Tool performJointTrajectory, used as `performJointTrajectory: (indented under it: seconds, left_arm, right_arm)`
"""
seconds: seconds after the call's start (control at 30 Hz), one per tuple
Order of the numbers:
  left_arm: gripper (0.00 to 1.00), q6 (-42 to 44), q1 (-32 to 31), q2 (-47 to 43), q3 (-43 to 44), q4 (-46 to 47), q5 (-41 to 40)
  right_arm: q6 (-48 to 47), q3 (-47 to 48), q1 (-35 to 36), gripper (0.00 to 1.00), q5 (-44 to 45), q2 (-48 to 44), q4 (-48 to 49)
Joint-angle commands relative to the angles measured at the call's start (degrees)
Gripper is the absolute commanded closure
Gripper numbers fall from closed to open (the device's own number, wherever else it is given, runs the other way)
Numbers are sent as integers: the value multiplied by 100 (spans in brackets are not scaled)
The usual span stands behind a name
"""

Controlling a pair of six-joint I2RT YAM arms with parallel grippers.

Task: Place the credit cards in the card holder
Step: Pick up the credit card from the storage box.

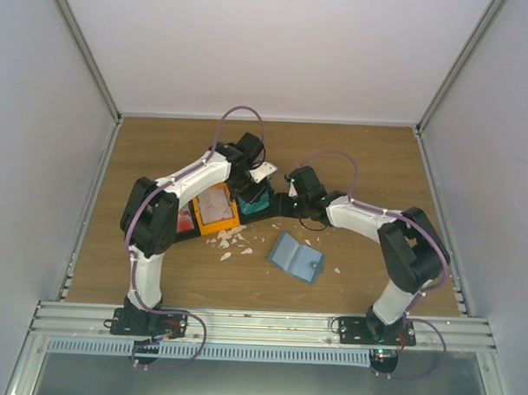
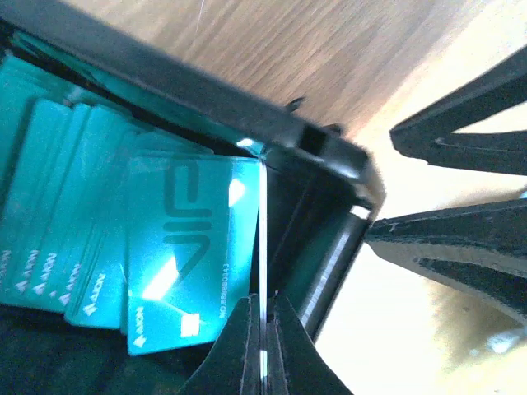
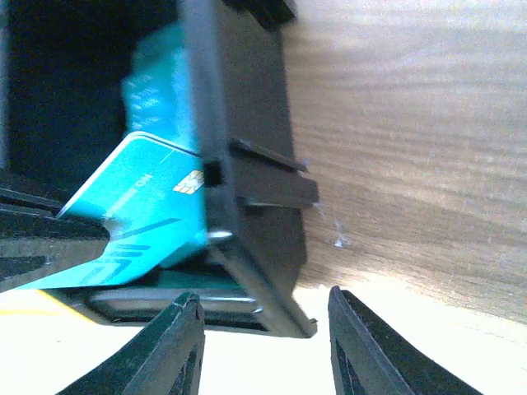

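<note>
Left fingers (image 2: 235,355) pinch a glossy teal credit card (image 3: 136,206) bearing a chip; right fingers (image 3: 177,350) gape wide, holding nothing.

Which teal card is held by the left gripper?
The teal card seen edge-on, pinched in the left gripper; the other teal cards lie flat, fanned in the bin.

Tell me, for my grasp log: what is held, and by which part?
Left gripper pinches one teal card at the end opposite its chip; right gripper holds nothing.
</note>
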Motion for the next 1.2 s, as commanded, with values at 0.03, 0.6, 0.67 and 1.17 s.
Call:
performJointTrajectory:
  seconds: [0.03,0.6,0.67,1.17]
  left_arm:
    - [100,-103,-57,-952,74,45,282]
    - [100,-3327,289,-3393,-1352,2035,2986]
    - [100,-3748,356,-3575,-1491,2227,3574]
    - [100,-6712,513,-4057,-2661,4385,5221]
  right_arm:
    - [-277,-194,-206,54,-361,-1001,309]
    - [817,-795,-768,36,-3304,-3103,1361]
    - [1019,-828,-771,37,-3386,-3209,1342]
    - [2692,-1649,-653,58,-4106,-3662,2815]
